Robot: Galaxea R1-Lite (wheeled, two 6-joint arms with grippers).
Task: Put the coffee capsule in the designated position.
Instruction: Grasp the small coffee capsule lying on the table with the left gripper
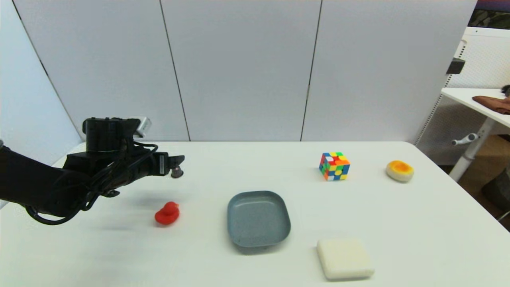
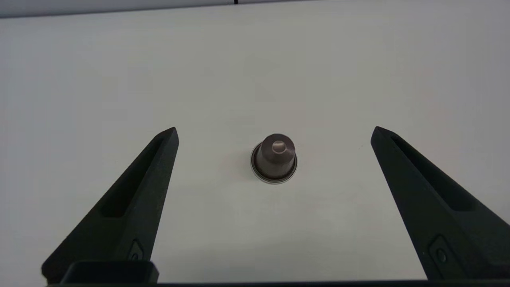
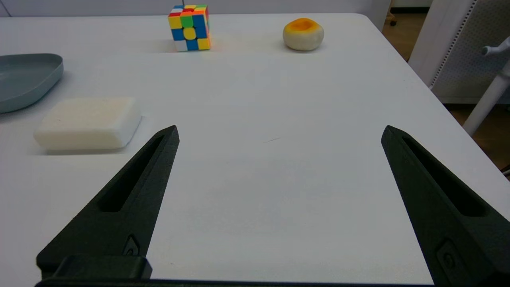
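A white table point(image 1: 398, 223) fills most of the room in front. Behind it stands a wall of pale grey panels point(image 1: 239, 67), with thin dark seams going from top to bottom between them. On the left side another pale panel point(image 1: 24, 91) is set at an angle. To the right, there is a second white desk point(image 1: 474, 99) with a white leg and a small handle under it, and a brown cloth point(image 1: 492, 103) lies on its top. Behind this desk is a white board with many small holes point(image 1: 484, 59). The floor point(image 1: 484, 159) on the right is brown. The light is soft and even.
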